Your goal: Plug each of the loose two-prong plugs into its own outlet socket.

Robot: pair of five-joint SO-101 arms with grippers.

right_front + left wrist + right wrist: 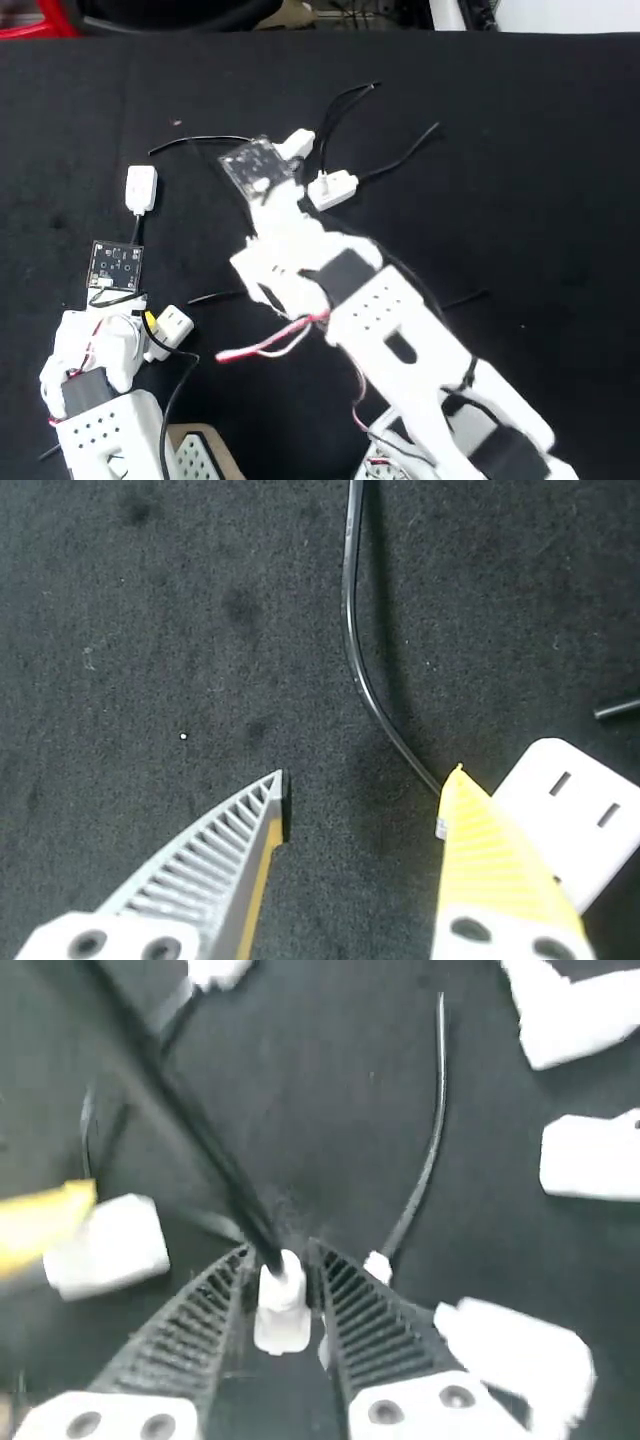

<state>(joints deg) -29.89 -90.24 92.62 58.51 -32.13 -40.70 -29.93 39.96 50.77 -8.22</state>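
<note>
Grip on the right looks firm: the right end effector [282, 1255] is closed on a small white plug [281, 1312], its two dark ribbed fingers pressing the body from both sides, and the plug's black lead [190, 1120] runs away from the tips over the black tabletop [540, 150]. From above, that arm reaches in from the near right corner towards the middle, where two white pieces [333, 188] lie just beside its wrist. The left end effector [369, 780] is down at the near left, low over the tabletop and open, grey finger and yellow finger well apart. A socket [575, 800] lies flat just beside the yellow finger, its two slots facing up. A cable [352, 630] curves in and ends by that same fingertip. Farther back on the left lies a white block [140, 188] on its own, apart from both arms.
</note>
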